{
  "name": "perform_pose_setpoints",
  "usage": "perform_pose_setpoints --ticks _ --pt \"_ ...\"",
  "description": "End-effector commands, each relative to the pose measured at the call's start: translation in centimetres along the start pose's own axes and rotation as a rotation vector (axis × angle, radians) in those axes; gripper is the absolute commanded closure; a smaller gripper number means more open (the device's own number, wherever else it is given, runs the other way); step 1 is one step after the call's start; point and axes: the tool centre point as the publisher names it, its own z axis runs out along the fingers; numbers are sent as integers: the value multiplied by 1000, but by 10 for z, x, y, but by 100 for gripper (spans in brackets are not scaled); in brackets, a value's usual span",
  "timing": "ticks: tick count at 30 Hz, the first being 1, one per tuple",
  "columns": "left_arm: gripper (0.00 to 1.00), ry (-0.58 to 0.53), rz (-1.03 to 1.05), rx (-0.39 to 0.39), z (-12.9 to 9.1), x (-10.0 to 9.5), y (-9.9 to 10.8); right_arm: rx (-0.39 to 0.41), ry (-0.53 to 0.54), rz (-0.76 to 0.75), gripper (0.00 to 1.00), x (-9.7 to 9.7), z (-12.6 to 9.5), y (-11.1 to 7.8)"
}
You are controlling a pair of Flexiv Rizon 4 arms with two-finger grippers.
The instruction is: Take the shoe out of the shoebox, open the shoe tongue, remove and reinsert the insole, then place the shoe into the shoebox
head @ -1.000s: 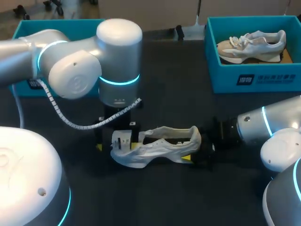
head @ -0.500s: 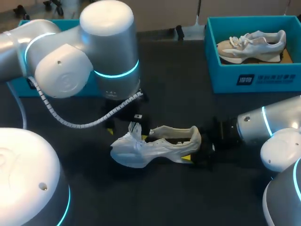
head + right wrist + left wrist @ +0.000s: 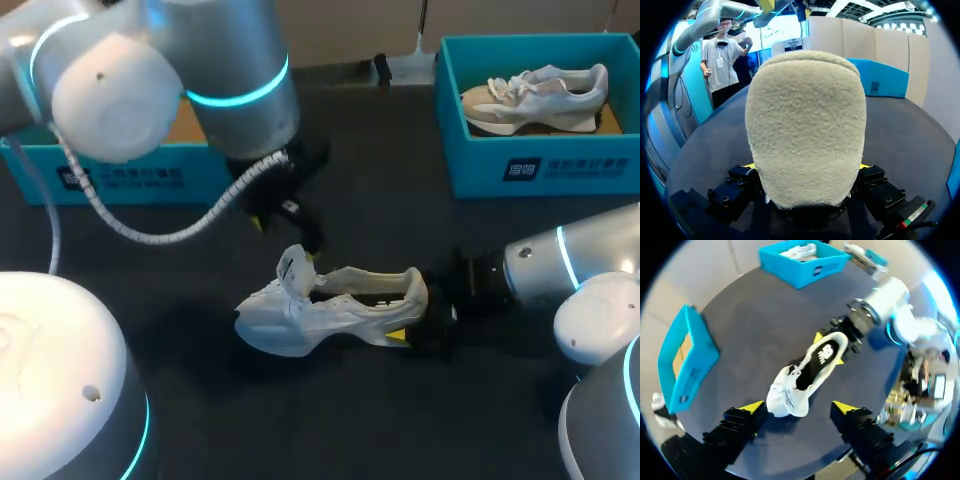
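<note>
One dark table (image 3: 380, 200) carried everything, with the centre shoe (image 3: 330, 310) lying sole-down on it. Two blue shoeboxes stood there: the left shoebox (image 3: 130, 175) well beyond that shoe's toe, the right shoebox (image 3: 540, 170) well beyond its heel. Of two pale shoes, the centre shoe had its tongue (image 3: 292, 270) standing up, and the second shoe (image 3: 535, 95) lay inside the right shoebox. Of two grippers, the right gripper (image 3: 806, 167) was clamped on the centre shoe's heel. The left gripper (image 3: 797, 407) hung above its toe end, fingers spread wide.
</note>
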Motion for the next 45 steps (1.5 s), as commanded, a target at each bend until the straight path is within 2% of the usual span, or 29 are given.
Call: perform_pose_setpoints --ticks 1,7,10,31,32,34,35,42,44,45 --pt "100 131 515 -88 -24 -2 -9 3 -2 1 100 -1 4 -1" --pt "100 132 790 -136 -45 7 -13 3 -2 1 100 -1 4 -1" --pt "100 131 932 -162 -52 17 -7 3 -2 1 100 -1 4 -1" --pt "100 131 932 -162 -52 17 -7 3 -2 1 100 -1 4 -1" --pt "100 152 945 -155 -44 17 -10 3 -2 1 100 -1 4 -1" --pt "100 113 940 -152 -35 17 -15 3 -2 1 100 -1 4 -1" --pt "100 127 952 -141 -25 18 -20 3 -2 1 100 -1 4 -1" --pt "100 143 957 -50 12 18 -39 3 -2 1 100 -1 4 -1" --pt "100 148 950 -68 28 17 -45 3 -2 1 100 -1 4 -1" --pt "100 142 951 -46 34 17 -47 3 -2 1 100 -1 4 -1"
